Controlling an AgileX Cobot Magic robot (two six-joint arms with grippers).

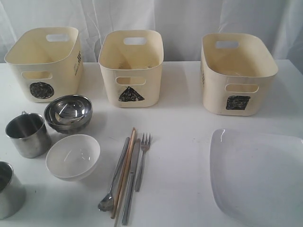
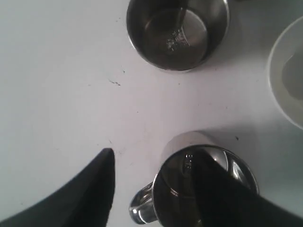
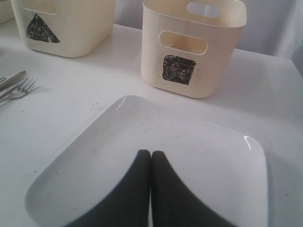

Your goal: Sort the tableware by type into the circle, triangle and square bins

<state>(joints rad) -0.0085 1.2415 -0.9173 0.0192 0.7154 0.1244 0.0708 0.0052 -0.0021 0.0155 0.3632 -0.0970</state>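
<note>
Left gripper [image 2: 151, 155] seen spread wide, one finger placed over mouth of steel mug [image 2: 173, 185]; second mug [image 2: 177, 33] near. Right gripper [image 3: 150, 156] pressed closed, held above white plate [image 3: 199, 137].

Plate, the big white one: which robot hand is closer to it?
Right. The right gripper hangs shut over the plate. The left gripper is open, one finger inside a steel mug, far from the plate.

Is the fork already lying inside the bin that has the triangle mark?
No, the fork lies on the table in front of the triangle bin, beside the knife.
</note>
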